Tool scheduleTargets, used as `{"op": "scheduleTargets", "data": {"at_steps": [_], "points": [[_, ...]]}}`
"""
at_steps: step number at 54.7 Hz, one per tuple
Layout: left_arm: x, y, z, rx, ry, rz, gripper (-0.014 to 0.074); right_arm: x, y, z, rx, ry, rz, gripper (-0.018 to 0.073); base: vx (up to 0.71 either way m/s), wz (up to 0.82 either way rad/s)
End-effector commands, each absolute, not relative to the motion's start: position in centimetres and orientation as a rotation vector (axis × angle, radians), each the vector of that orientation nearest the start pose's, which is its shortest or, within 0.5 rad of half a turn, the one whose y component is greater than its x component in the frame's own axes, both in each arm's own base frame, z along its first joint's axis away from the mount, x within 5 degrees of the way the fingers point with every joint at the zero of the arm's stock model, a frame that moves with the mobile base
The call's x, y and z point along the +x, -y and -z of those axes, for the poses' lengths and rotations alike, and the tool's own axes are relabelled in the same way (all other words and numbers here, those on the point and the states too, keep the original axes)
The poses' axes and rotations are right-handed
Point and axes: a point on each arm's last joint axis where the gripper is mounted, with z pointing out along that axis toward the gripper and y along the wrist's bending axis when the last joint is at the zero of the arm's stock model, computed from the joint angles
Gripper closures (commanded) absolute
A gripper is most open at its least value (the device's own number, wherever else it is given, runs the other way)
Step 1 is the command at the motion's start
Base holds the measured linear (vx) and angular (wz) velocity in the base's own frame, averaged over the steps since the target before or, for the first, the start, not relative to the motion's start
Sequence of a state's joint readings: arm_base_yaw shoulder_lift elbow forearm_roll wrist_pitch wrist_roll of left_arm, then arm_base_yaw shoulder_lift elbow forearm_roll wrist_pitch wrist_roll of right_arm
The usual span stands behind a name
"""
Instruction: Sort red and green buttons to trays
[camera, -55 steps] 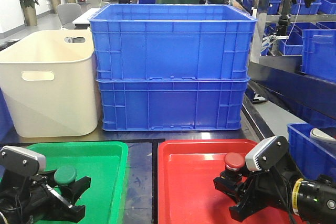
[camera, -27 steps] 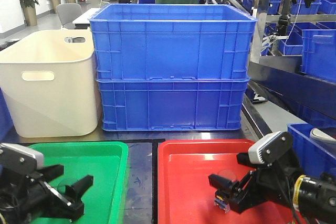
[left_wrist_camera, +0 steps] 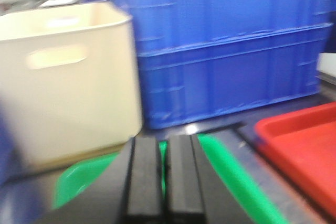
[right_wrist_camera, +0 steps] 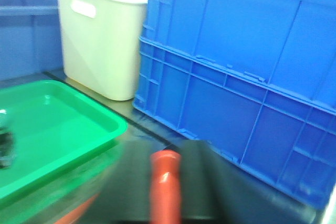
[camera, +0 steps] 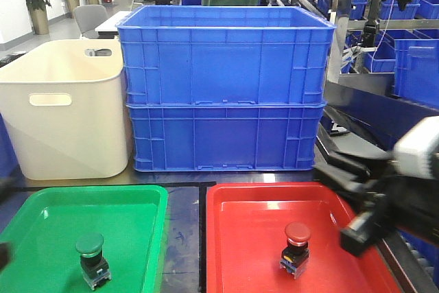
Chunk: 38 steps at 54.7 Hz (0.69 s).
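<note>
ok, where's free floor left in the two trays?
Green tray: bare except the green button near its front edge; back half open. Red tray: left half and back free; red button sits front-centre, and the blurred right arm crowds its right rim.

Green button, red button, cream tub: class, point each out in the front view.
green button (camera: 90, 244), front view, on its round cap.
red button (camera: 298, 232), front view, on its round cap.
cream tub (camera: 68, 132), front view, on its front wall.

Stacked blue crates (camera: 225, 87) beside cream tub (camera: 65, 108).
</note>
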State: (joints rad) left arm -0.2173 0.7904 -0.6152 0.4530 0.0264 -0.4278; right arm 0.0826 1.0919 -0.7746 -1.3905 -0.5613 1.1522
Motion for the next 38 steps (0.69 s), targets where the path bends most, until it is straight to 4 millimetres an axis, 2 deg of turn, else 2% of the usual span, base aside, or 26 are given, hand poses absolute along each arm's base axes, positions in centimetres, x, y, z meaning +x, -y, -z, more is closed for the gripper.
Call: {"op": "scheduleTargets", "data": {"at_steps": [1,8,18,25,38], "points": [[14.0,2.5,-35.6,0.106,-1.670,0.128,0.0605,19.8,-6.2,-35.7,-0.625,-1.567,-0.357,0.0573,0.00,0.00],[11.1,1.5,-35.7,0.011,-1.719,0.160,0.0604,16.8,-5.8,-34.8,-0.646,-1.605,-0.324,0.0571,0.00,0.00],[8.8,1.0,-36.4,0.003,-1.651,0.182,0.0603,14.9,-5.3,-35.3,-0.584,-1.569,-0.291,0.0570,0.00,0.00],[8.3,0.9,-36.6,0.002,-1.632,0.183,0.0603,14.1,-5.3,-35.8,-0.588,-1.536,-0.285,0.0569,0.00,0.00],[8.3,0.9,-36.6,0.002,-1.632,0.183,0.0602,14.1,-5.2,-35.8,-0.589,-1.535,-0.284,0.0570,0.00,0.00]]}}
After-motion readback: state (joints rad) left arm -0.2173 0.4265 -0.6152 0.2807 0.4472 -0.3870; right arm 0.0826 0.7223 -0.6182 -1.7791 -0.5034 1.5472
